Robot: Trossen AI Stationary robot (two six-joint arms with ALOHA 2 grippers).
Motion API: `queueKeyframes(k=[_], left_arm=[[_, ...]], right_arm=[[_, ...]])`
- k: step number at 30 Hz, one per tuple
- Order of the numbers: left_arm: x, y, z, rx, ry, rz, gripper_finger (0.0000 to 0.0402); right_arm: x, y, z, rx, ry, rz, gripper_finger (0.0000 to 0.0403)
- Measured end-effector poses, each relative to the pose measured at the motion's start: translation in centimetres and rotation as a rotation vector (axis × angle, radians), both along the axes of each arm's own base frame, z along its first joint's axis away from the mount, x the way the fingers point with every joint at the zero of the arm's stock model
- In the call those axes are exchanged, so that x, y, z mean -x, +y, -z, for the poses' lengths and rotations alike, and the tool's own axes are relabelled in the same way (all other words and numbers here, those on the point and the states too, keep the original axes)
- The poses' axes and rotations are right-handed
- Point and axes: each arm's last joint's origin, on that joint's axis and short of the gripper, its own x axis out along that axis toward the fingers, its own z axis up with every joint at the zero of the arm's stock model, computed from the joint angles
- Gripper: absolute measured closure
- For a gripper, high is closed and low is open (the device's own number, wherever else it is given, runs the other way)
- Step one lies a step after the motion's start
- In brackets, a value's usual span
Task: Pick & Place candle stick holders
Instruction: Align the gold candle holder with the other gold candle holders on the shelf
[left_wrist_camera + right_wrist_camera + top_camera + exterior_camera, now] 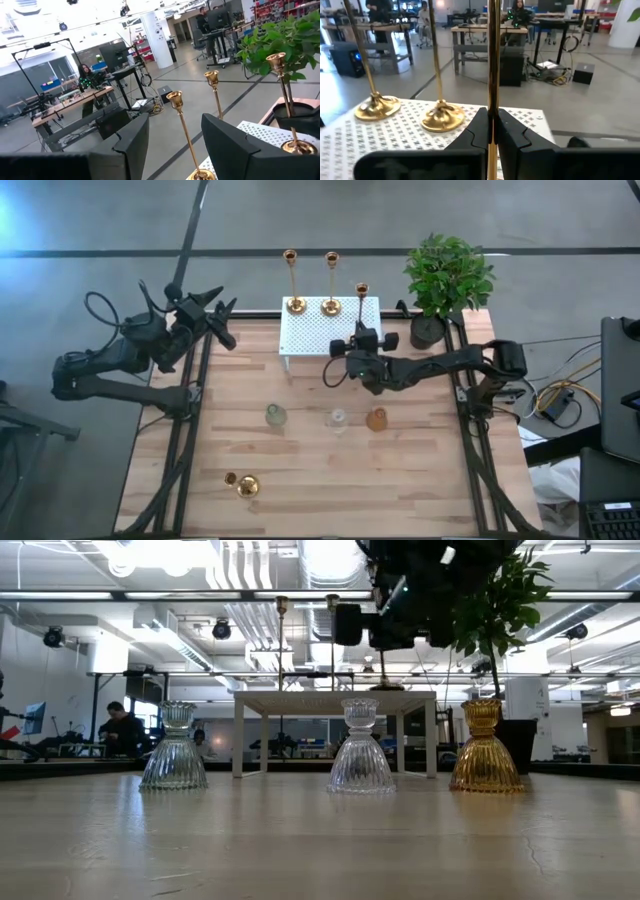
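Wooden table (320,460) with a white perforated stand (320,340) at its far edge. Two candle stick holders (293,280) stand upright there; the right gripper (491,131) pinches a third candlestick's stem (493,60), its base hidden. The fourth candlestick (244,484) stands upright near the front edge; the left gripper (172,145) hangs spread beyond the table's left edge.
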Motion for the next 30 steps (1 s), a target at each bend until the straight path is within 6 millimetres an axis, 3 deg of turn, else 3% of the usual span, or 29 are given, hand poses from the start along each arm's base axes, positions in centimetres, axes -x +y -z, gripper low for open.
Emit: queueKeyframes(k=[8,14,30], left_arm=[[0.0,0.1,0.1,0.0,0.01,-0.005,0.0214],[0.0,0.1,0.1,0.004,0.013,-0.033,0.0214],[0.0,0.2,0.2,0.007,0.022,-0.052,0.0214]], right_arm=[[2.3,-0.9,-0.2,0.119,-0.029,-0.129,0.0392],[4.5,-1.9,0.0,0.247,-0.025,-0.129,0.0392],[5.1,-4.3,1.0,0.278,-0.032,-0.282,0.0392]])
